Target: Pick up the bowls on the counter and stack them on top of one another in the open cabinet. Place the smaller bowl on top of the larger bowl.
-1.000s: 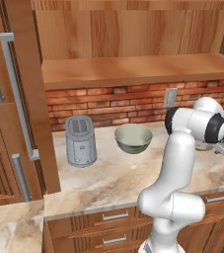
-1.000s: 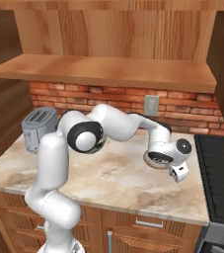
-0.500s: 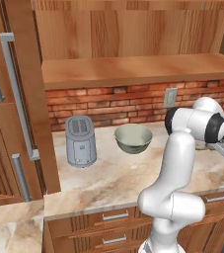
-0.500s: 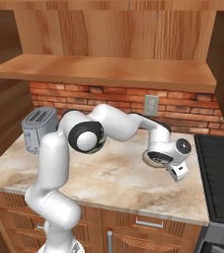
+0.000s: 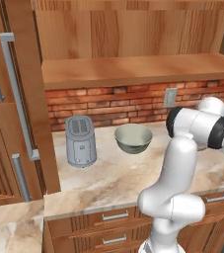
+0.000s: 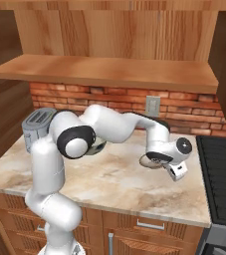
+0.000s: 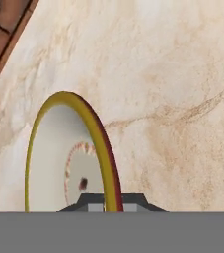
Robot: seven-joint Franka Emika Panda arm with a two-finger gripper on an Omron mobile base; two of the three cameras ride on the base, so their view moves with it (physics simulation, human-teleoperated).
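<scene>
We see the gripper (image 7: 111, 206) pinched on the rim of a pale bowl (image 7: 66, 158) with a yellow edge — fingers (image 7: 91, 201) either side of the wall, low over the marbled counter (image 7: 172, 99). The olive-grey bowl (image 5: 133, 138) sits upright on the counter beside the toaster (image 5: 80, 141), below the open cabinet (image 5: 133, 69) — apart from both.

The claw (image 7: 111, 205) is closing on the yellow rim of the small bowl (image 7: 59, 158), after standing wide a second ago. The hand (image 6: 176, 159) is rising slightly from the bench (image 6: 119, 184) at the right end, beside the stove.
</scene>
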